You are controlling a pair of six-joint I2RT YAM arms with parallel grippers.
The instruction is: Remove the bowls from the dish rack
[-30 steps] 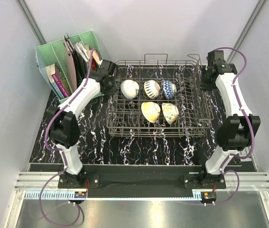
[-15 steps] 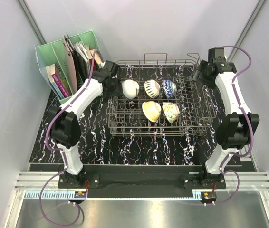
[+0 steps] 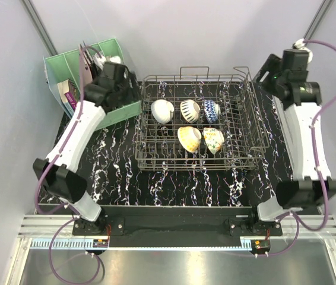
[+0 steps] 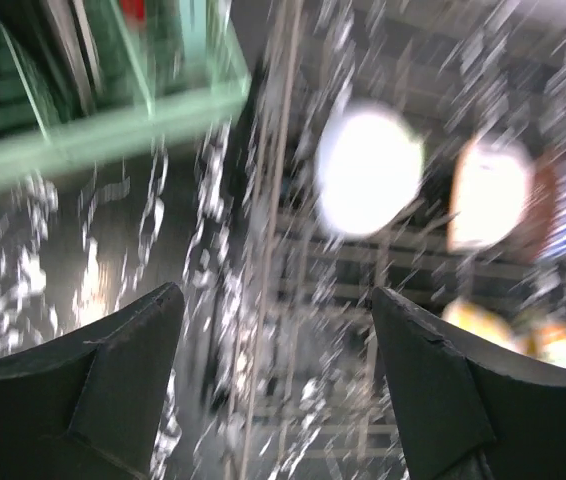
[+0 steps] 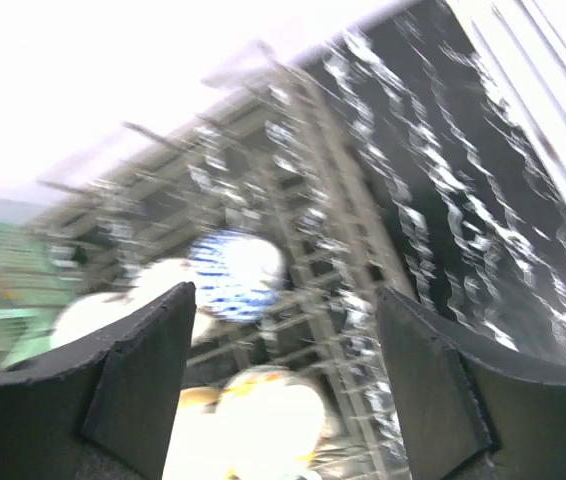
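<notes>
The grey wire dish rack (image 3: 195,168) stands mid-table with several bowls on edge between its tines. In the back row are a cream-white bowl (image 3: 162,111), a dark-striped one (image 3: 189,110) and a blue-and-white one (image 3: 210,111). A tan-yellow bowl (image 3: 188,139) and a floral one (image 3: 213,141) sit in front. My left gripper (image 4: 273,292) hovers open and empty above the rack's left edge, the cream-white bowl (image 4: 368,170) ahead of it. Raised at the rack's back right corner, my right gripper (image 5: 285,292) is open and empty, looking down on the blue-and-white bowl (image 5: 233,275). Both wrist views are blurred.
A green file holder (image 3: 67,65) with books and papers stands at the back left, right beside my left arm's wrist. The table top (image 3: 114,172) is black with white marbling. Grey walls close in on both sides and behind.
Both grippers have opened from shut. The left arm swung up and back-left toward the file holder; the right arm rose at the back right corner. The bowls have not moved.
</notes>
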